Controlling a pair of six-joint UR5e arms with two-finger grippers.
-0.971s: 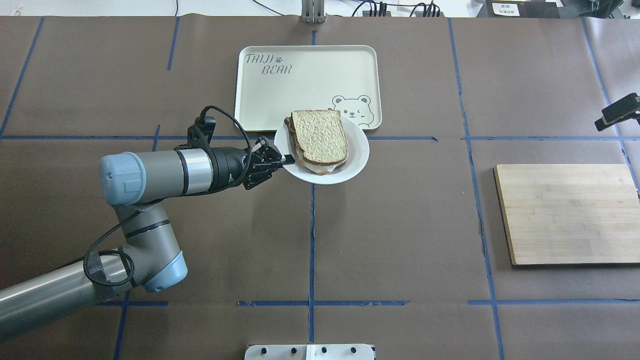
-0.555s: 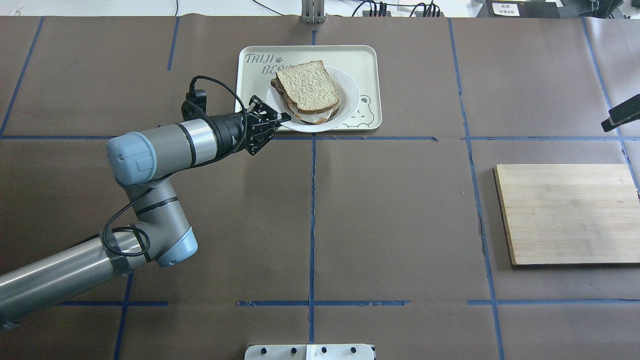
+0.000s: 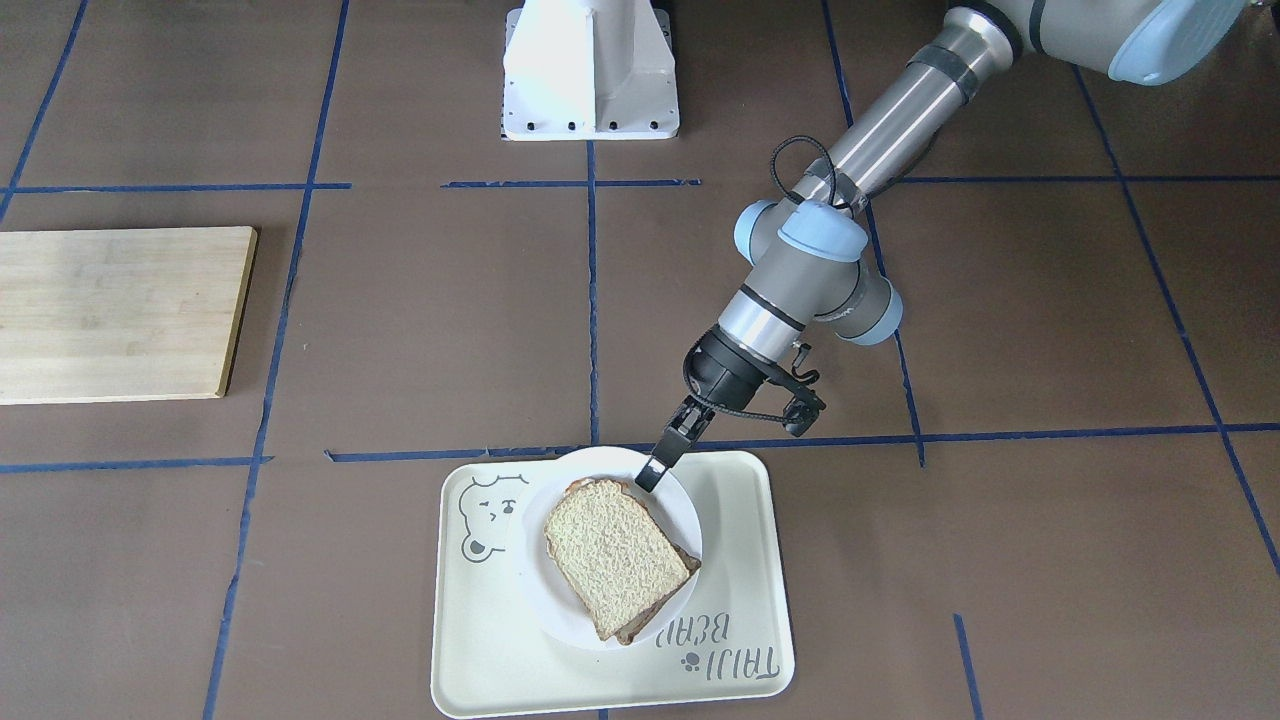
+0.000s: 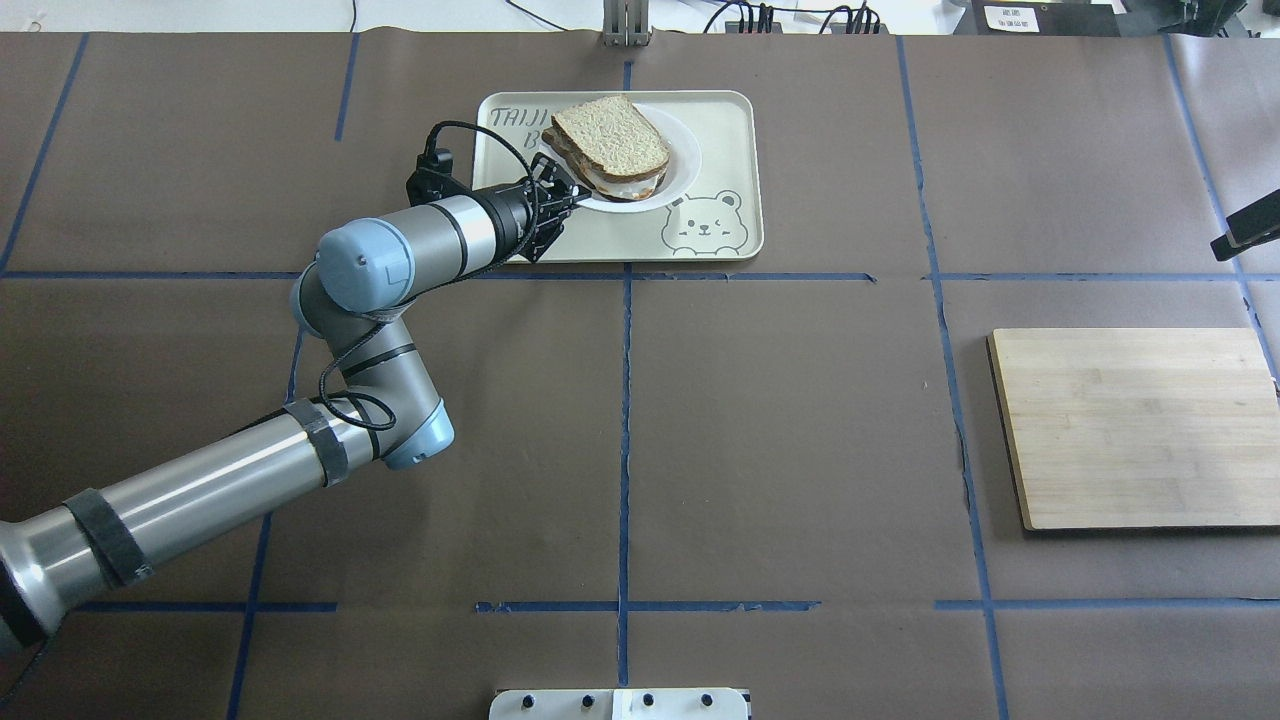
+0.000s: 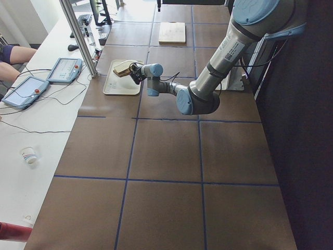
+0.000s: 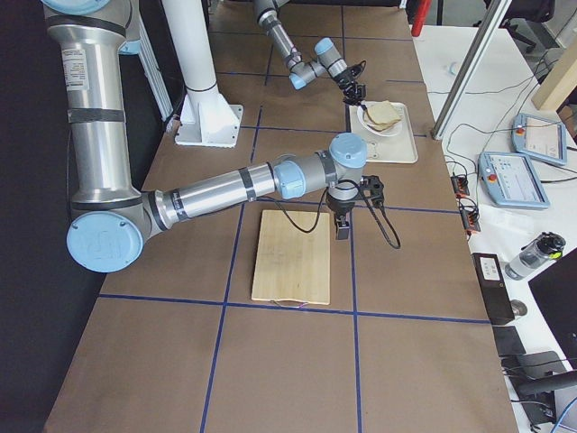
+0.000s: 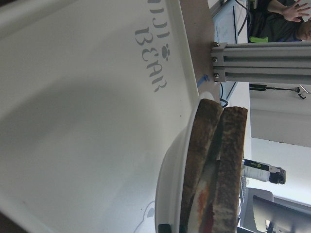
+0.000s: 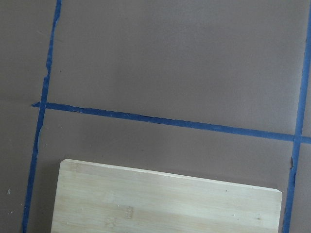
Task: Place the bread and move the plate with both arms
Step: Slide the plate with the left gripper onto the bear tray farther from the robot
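Note:
The plain bread [image 4: 612,135] lies on top of a second slice with egg on the white plate [image 4: 680,160]. The plate is over the far part of the cream bear tray [image 4: 720,120]; I cannot tell whether it rests on the tray. My left gripper [image 4: 572,200] is shut on the plate's near-left rim. In the front-facing view the left gripper [image 3: 650,475] pinches the plate [image 3: 530,560] under the bread [image 3: 612,555]. The left wrist view shows the bread [image 7: 231,160] edge-on. My right gripper [image 6: 343,230] hangs over the far edge of the wooden board; I cannot tell its state.
A wooden cutting board [image 4: 1135,425] lies at the right of the table. The white pedestal [image 3: 590,70] stands at the robot's side. An aluminium post [image 4: 625,25] rises just behind the tray. Blue tape lines cross the brown table cover.
My left arm has stretched forward and carried the plate with the bread from the tray's near edge to over the tray's far part. The right arm has hardly moved.

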